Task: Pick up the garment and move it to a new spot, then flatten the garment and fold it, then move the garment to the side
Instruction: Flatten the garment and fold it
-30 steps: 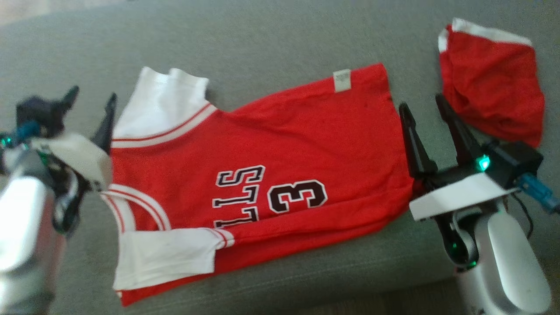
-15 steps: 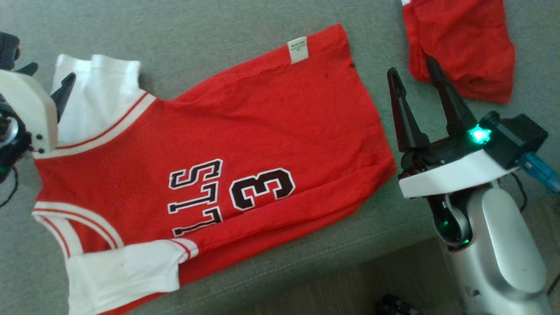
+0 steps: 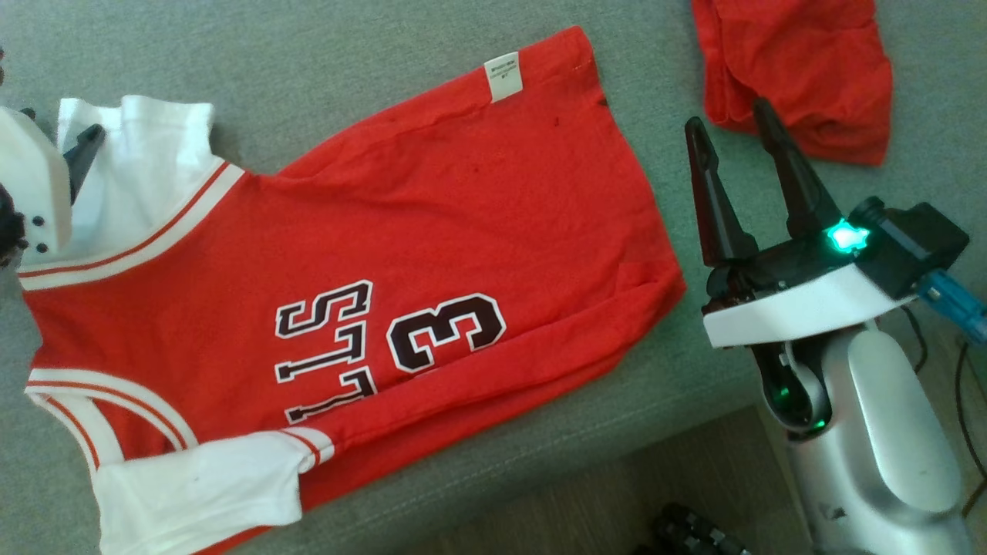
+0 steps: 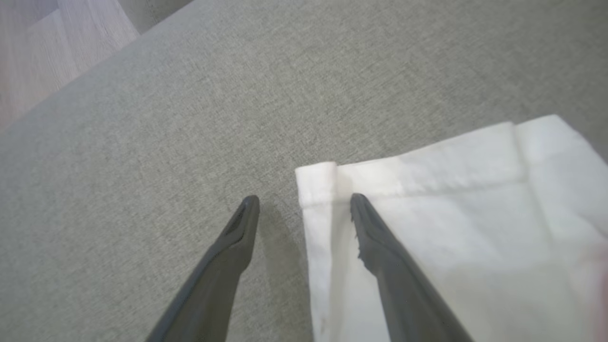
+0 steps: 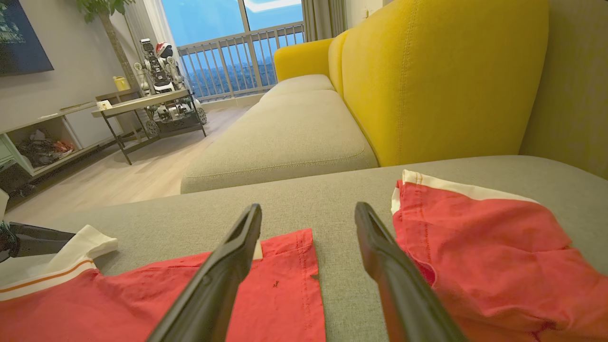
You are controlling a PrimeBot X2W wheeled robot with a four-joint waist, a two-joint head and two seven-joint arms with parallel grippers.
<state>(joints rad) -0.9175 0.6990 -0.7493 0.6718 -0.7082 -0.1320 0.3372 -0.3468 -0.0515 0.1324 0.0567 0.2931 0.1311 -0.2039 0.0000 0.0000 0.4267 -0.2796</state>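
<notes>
The head camera had swung; the jersey (image 3: pixel 385 254) itself lay spread on the grey cushion (image 3: pixel 308 62) as before. The left gripper (image 4: pixel 304 199) had reached the white sleeve (image 4: pixel 451 190), fingers wide apart, one over its corner, gripping nothing. The right gripper (image 3: pixel 728 114) stayed open and empty beside the hem, so folding looked next

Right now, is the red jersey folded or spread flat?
Partly folded: the jersey lies flat, but its near long edge is turned over, cutting off the lettering.
</notes>
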